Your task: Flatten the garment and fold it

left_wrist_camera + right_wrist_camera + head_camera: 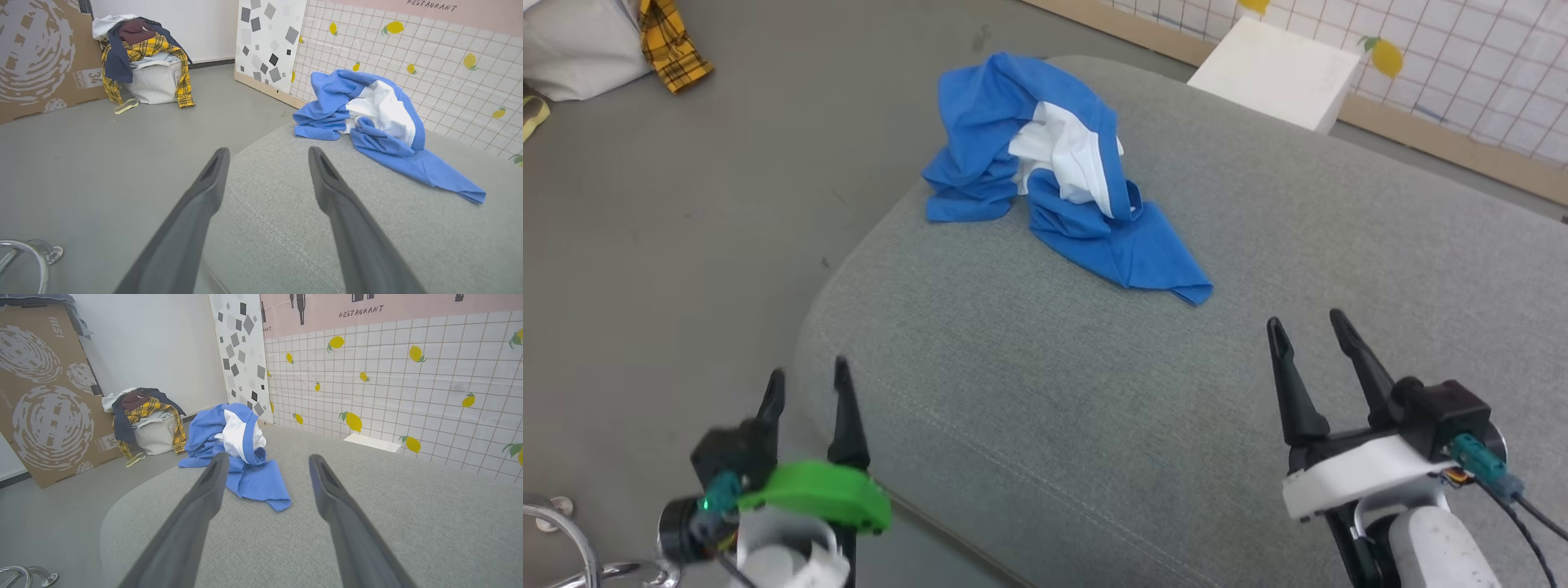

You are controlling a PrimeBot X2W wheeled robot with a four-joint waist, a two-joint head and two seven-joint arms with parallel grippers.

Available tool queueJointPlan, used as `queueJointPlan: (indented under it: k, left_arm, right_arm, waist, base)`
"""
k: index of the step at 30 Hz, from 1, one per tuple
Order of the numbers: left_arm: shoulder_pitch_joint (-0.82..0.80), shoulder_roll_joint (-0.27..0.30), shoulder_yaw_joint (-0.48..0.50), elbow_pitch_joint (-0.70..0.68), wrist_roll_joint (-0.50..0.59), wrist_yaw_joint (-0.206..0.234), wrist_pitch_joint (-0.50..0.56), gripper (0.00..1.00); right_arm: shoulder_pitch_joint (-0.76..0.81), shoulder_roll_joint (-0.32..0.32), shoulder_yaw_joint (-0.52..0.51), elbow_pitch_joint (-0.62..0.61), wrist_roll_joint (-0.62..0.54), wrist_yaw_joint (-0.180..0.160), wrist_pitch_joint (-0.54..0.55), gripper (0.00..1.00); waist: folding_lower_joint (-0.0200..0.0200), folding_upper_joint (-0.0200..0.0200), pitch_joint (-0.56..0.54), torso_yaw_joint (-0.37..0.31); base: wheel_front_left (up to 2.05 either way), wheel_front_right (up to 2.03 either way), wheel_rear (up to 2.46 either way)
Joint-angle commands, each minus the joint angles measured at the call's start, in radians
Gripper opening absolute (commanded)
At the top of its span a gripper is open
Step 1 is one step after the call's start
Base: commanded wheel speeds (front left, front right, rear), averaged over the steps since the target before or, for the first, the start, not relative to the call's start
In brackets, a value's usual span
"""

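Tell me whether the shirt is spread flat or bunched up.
Bunched up. The garment sits in a crumpled heap on the grey cushion, blue folds piled over the white body.

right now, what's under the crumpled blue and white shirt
The garment lies bunched on the grey cushion, near its far edge. Cushion fabric shows beside it; whatever lies beneath the folds is covered and cannot be seen.

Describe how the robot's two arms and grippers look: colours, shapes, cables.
The left gripper has two long, tapering black fingers on a black body, with a bright green plastic cover behind. The right gripper has the same fingers, a white plastic cover, a teal plug with black cables, and a pale forearm.
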Motion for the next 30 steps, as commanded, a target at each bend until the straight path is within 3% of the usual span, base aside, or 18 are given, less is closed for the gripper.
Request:
queueJointPlan:
  k: [1, 8, 15, 22, 30]
  left_arm:
    - [-0.064, 0.004, -0.005, -0.003, -0.028, -0.028, 0.027, 1.00]
    - [-0.355, 0.043, -0.004, 0.071, -0.107, -0.111, 0.200, 1.00]
    - [-0.675, 0.112, 0.052, 0.197, -0.211, -0.153, 0.413, 1.00]
    - [-0.889, 0.192, 0.124, 0.273, -0.296, -0.123, 0.601, 1.00]
    - [-1.022, 0.262, 0.168, 0.311, -0.329, -0.041, 0.759, 1.00]
  right_arm:
    - [-0.028, 0.000, -0.003, -0.008, -0.002, -0.002, -0.001, 1.00]
    - [-0.090, 0.000, -0.004, -0.053, -0.039, -0.002, 0.032, 1.00]
    - [-0.157, 0.000, 0.005, -0.096, -0.057, -0.002, 0.046, 1.00]
    - [-0.216, 0.000, 0.003, -0.132, -0.069, -0.002, 0.042, 1.00]
    - [-0.263, 0.000, 0.026, -0.139, -0.053, -0.002, 0.025, 1.00]
  waist:
    - [0.0000, 0.0000, 0.031, -0.018]
    - [0.0000, 0.0000, 0.172, -0.092]
    - [0.0000, 0.0000, 0.330, -0.207]
    - [0.0000, 0.0000, 0.467, -0.322]
    - [0.0000, 0.0000, 0.588, -0.424]
  base:
    - [0.00, 0.00, 0.00]
    - [0.00, 0.00, 0.00]
    - [0.00, 0.00, 0.00]
    - [0.00, 0.00, 0.00]
    - [0.00, 0.00, 0.00]
